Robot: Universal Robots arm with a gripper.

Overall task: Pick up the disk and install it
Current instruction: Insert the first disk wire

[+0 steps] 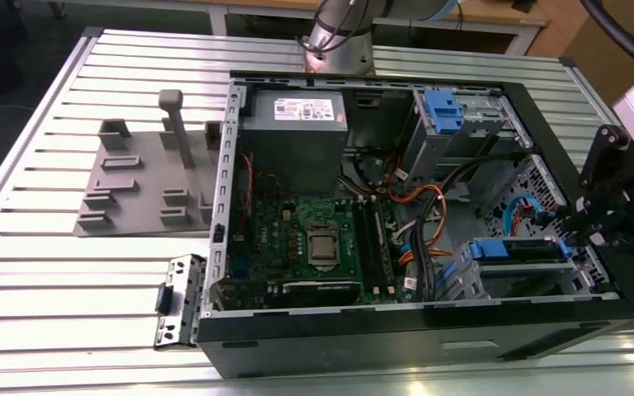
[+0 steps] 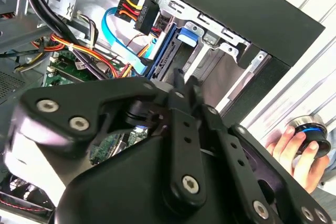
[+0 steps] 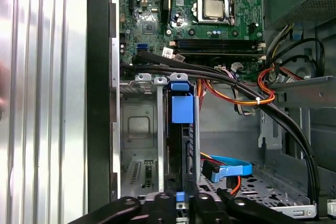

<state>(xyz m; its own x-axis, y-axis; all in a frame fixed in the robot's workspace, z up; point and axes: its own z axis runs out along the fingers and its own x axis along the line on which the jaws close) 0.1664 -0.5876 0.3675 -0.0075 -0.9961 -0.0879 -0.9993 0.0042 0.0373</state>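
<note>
The disk (image 1: 515, 252), edged by a blue carrier frame, sits in the drive bay at the corner of the open computer case (image 1: 405, 334) on the exterior view's right. In the first wrist view the disk (image 3: 181, 129) stands on edge in the metal bay beside an empty slot. My gripper (image 1: 584, 224) is at the disk's outer end, just over the case wall. Its fingers (image 3: 164, 203) are nearly shut, with nothing between them, beside a blue piece of the carrier frame. In the second wrist view the gripper (image 2: 185, 83) is right at the disk's connector edge (image 2: 167, 59).
Black, orange and blue cables (image 3: 236, 85) run close past the bay. The motherboard (image 1: 317, 239), a grey metal box (image 1: 293, 124) and an upper bay with a blue tab (image 1: 442, 107) fill the case. A grey fixture (image 1: 146, 177) lies on the slatted table. A hand (image 2: 294, 153) holds a knob.
</note>
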